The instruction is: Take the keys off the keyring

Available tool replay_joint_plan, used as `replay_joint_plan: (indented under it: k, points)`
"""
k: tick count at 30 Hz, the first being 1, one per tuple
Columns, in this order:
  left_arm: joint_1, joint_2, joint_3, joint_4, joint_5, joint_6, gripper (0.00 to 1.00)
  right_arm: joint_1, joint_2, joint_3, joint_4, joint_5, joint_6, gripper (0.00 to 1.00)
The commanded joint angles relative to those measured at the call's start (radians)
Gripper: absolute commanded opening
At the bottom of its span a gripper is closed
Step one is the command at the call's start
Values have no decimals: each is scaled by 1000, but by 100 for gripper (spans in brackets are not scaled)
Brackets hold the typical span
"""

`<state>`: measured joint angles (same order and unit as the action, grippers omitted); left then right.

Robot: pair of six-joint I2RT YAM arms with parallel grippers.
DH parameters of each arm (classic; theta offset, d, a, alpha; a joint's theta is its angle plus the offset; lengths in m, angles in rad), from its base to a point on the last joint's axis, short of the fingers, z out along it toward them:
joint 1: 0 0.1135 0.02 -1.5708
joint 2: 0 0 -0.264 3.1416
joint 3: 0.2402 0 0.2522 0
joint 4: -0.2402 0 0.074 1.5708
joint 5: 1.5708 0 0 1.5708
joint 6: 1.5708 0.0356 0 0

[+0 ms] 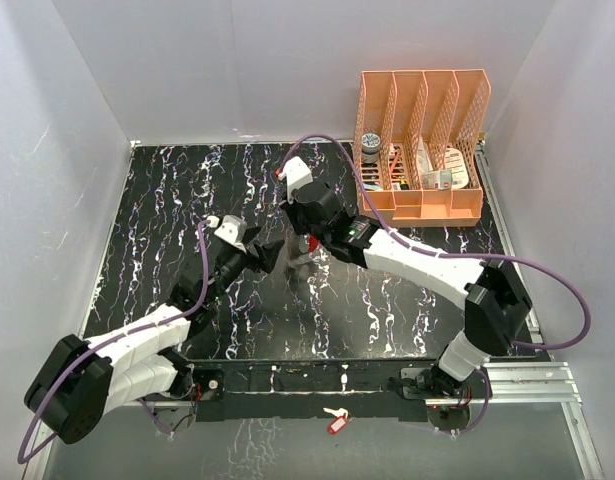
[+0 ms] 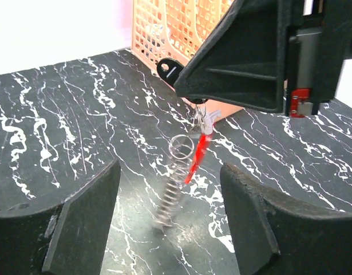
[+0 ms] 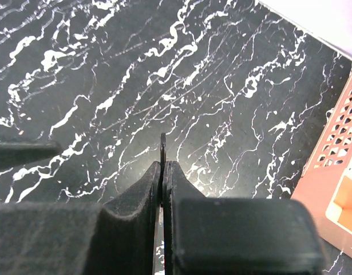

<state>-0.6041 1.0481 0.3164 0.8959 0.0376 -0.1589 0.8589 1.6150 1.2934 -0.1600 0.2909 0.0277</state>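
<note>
Black marbled tabletop [image 1: 167, 200] below. My right gripper [image 3: 164, 166] pinched tight on black tab [image 3: 163, 143], so keys [image 2: 167, 200] and red keyring [image 2: 197, 160] dangled free just beyond fingers of my wide-spread left gripper [image 2: 170, 170]. Easy grab, I guess.

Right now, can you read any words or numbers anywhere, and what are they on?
No text can be read anywhere.
Packets in the orange file organizer: printed, but too small to read.
Red tag on the lone key: no writing can be made out.
Hanging keys: blurred, nothing readable.
</note>
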Motion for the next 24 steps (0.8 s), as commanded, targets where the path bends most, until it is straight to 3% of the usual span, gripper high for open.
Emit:
replay_joint_plan:
  k: [1,8,24]
  points:
    - [3,-45,46,28,-47,136,72,26,-54,39,76,89,-24,0]
    - [4,-45,113,71,7,300,76,63,-110,90,77,96,-45,0]
    - [4,9,123,178,-24,385,77,78,-275,118,50,51,-41,0]
